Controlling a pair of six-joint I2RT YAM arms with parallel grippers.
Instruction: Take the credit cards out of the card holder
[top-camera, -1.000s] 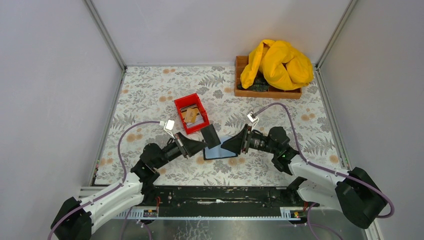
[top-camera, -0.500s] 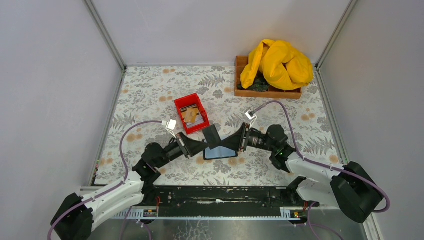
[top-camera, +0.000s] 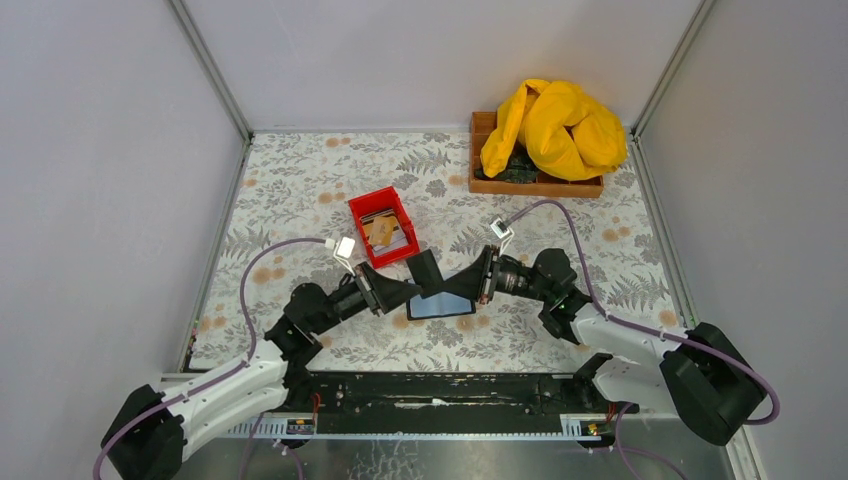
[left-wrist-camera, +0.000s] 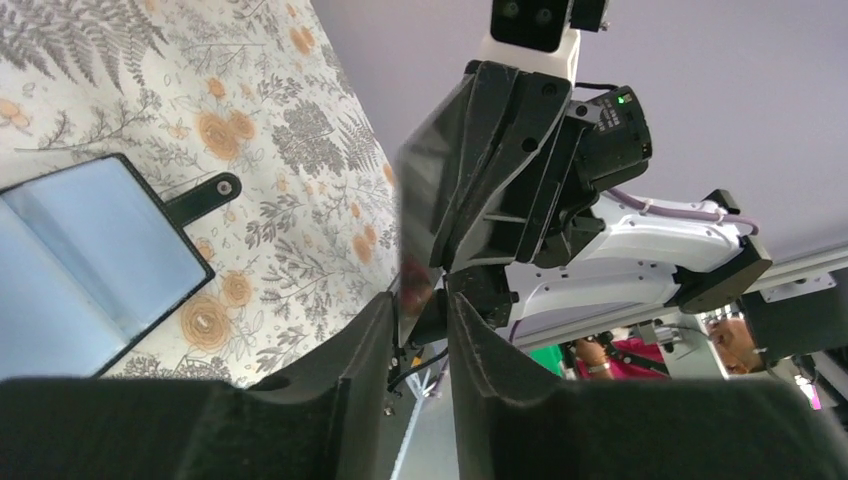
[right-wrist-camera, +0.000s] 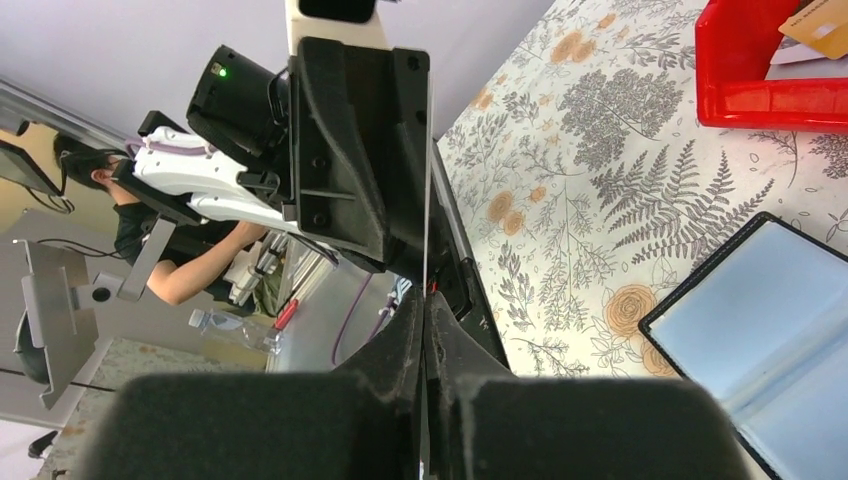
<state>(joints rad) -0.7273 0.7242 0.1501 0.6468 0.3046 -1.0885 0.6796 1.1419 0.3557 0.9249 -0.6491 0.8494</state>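
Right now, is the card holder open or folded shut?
Open. The card holder lies spread on the table, its grey-blue inner faces showing upward.

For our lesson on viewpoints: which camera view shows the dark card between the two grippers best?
The top external view: the dark card shows its flat face there, above the card holder. The left wrist view sees it steeply slanted; the right wrist view sees only its thin edge.
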